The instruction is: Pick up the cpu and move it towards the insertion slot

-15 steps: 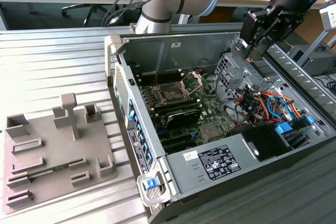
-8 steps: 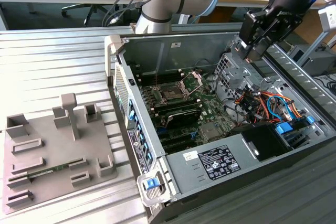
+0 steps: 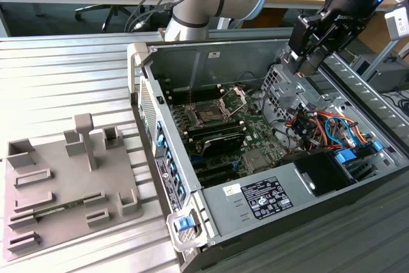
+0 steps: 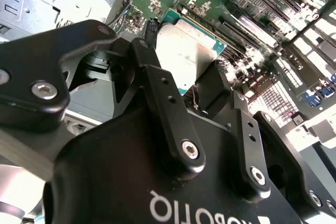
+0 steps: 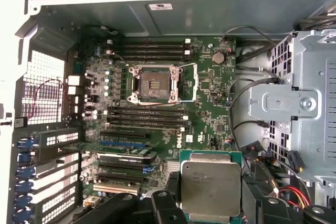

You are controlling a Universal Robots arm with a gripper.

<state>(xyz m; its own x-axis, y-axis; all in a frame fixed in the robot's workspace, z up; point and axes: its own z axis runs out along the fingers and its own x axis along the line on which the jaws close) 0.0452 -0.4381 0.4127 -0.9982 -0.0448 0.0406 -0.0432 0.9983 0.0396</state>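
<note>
One thing anchors everything, the open computer case (image 3: 268, 126). Going from the exterior view's left: a grey fixture tray (image 3: 64, 183) lies outside the case on the ribbed table (image 3: 64, 68); inside, on the motherboard (image 3: 223, 132), sits the insertion slot (image 3: 208, 116) with its bracket raised; over the case's far-right corner hangs the gripper (image 3: 305, 62). Its fingers (image 4: 157, 82) are clenched on opposite edges of the cpu (image 4: 184, 51), which is held above the board, well apart from the socket. I judge the chip light, stiff and fragile, best taken by its rim, never underneath. The first wrist view shows cpu (image 5: 211, 190) and insertion slot (image 5: 155, 81) together, bare and open; the second wrist view shows the grip close up
</note>
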